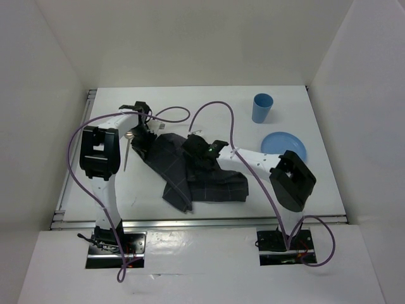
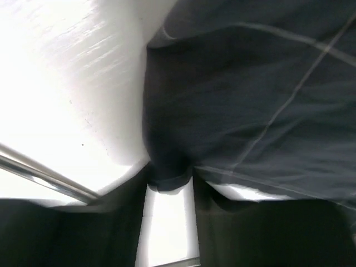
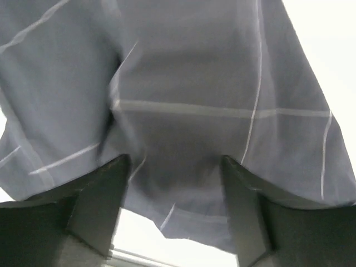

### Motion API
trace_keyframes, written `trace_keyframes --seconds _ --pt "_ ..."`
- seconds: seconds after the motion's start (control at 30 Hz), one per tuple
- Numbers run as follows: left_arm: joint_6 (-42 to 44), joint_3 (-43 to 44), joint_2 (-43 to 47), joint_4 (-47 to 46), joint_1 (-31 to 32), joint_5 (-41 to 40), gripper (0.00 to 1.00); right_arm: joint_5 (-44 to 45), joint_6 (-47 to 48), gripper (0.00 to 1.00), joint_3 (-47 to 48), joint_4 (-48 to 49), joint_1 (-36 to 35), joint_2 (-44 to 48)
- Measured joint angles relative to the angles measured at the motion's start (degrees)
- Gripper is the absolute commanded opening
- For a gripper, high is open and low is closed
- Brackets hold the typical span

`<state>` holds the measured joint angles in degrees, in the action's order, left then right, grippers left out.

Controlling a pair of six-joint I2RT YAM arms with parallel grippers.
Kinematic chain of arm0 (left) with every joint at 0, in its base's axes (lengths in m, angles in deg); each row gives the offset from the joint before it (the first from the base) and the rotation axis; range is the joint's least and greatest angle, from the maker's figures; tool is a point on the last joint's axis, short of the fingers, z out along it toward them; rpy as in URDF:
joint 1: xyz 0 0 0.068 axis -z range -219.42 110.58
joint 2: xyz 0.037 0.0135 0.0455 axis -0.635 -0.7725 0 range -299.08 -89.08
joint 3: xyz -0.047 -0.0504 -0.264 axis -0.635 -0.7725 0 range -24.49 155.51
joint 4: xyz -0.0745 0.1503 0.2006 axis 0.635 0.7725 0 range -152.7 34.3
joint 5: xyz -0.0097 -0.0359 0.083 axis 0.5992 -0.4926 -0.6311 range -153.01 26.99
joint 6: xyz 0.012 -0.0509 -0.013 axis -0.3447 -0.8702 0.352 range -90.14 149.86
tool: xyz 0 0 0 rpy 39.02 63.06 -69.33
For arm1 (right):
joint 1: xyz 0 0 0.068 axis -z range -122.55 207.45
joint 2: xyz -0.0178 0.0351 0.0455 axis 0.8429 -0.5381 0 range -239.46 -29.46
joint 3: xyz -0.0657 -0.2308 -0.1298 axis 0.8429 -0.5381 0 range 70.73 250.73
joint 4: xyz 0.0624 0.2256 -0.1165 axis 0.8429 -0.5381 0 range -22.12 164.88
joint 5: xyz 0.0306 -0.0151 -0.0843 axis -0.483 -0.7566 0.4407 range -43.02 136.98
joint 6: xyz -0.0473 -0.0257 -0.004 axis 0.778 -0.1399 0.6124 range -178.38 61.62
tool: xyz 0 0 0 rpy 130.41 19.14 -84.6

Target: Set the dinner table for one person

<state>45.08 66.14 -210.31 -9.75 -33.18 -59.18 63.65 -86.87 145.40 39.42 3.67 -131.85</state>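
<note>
**Left wrist view: left claw (image 2: 170, 177) pinching the checked cloth (image 2: 250, 100)**

In the left wrist view the two dark fingers (image 2: 111, 222) are standing close together. A bunched fold of the dark grey cloth is being squeezed between their tips, and a strip of bright white tabletop is showing in the narrow gap below the fold. A shiny metal bar (image 2: 44, 173) is crossing the lower left of that view; whether it is a rail or cutlery I cannot tell.

The right claw (image 3: 173, 162) is holding its fingers spread wide. The cloth, grey with thin pale lines, is draping between them, and neither finger is visibly pressing it.

From above, the left claw is sitting at the cloth's far left corner and the right claw is hanging over the cloth's middle. The cloth is lying rumpled and partly folded near the centre of the dinner table (image 1: 316, 190). The table is showing as a large, flat, white rectangle with thin metal rails running along its left and near edges, and it is spreading beneath everything else.

A slim silvery utensil (image 1: 127, 152) is lying just left of the cloth. A blue cup (image 1: 262, 107) is standing upright at the far right. A blue plate (image 1: 283, 147) is lying nearer, apart from the cup and to the right of the cloth.
</note>
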Motion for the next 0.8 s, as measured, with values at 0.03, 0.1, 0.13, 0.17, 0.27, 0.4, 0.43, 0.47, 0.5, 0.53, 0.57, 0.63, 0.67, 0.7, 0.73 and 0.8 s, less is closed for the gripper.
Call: trace_keyframes --seconds 0.03,0.1,0.13,0.17,0.27,0.4,0.43,0.47,0.5,0.53,0.57,0.63,0.67,0.7,0.73,0.8 --pt "0.15 -0.02 0.00 -0.17 0.00 -0.07 0.14 -1.38 0.31 0.67 -0.04 0.90 1.29 -0.57" --pt "0.02 -0.04 0.00 0.13 -0.17 0.79 0.00 -4.09 1.01 0.51 -0.28 3.06 4.00 -1.77" --pt "-0.04 -0.04 0.00 0.15 -0.17 0.90 0.00 -5.46 1.44 0.44 -0.68 3.93 5.11 -2.16" --pt "0.04 -0.07 0.04 0.17 -0.17 0.92 0.00 -6.56 1.44 0.35 -1.27 4.74 6.14 -2.38" --pt "0.94 -0.98 0.85 -0.46 -0.17 0.94 0.00 -9.09 1.86 0.00 -3.50 5.92 7.41 -2.40" --pt "2.23 -3.13 2.73 -1.64 -0.09 0.04 0.00 -12.22 1.18 0.00 -5.35 5.42 9.20 -1.03" --pt "2.80 -3.56 3.41 -1.84 -0.09 -0.37 0.00 -13.16 1.09 0.00 -5.57 5.11 10.64 0.07" --pt "3.30 -3.93 4.17 -1.99 -0.02 -0.85 0.00 -14.58 1.01 0.00 -5.86 4.92 12.98 1.70" --pt "4.22 -4.33 5.16 -2.25 0.35 -1.31 0.00 -15.61 1.03 0.18 -6.08 4.57 15.65 3.32" --pt "4.61 -5.05 6.43 -2.91 0.52 -1.86 0.00 -16.70 1.01 0.38 -6.19 4.24 18.91 5.29" --pt "5.22 -5.79 7.50 -3.48 0.92 -2.12 0.00 -17.42 1.22 0.55 -6.19 4.15 22.29 6.99" --pt "6.10 -7.48 9.55 -4.02 2.80 -2.69 0.00 -17.59 2.60 0.76 -6.03 4.11 28.06 9.07" --pt "6.27 -8.00 9.92 -4.11 4.00 -2.78 0.00 -17.51 3.76 0.76 -5.70 3.74 29.68 9.20" --pt "6.58 -8.46 10.01 -4.20 5.38 -2.69 0.00 -17.53 4.81 0.77 -5.40 3.48 30.16 9.03" --pt "6.73 -8.83 9.94 -4.33 6.34 -2.62 0.00 -17.51 5.90 0.77 -4.96 2.86 30.05 8.52" --pt "6.91 -9.53 9.75 -4.20 8.44 -2.08 0.00 -16.96 7.91 0.77 -4.33 2.01 28.55 8.00"
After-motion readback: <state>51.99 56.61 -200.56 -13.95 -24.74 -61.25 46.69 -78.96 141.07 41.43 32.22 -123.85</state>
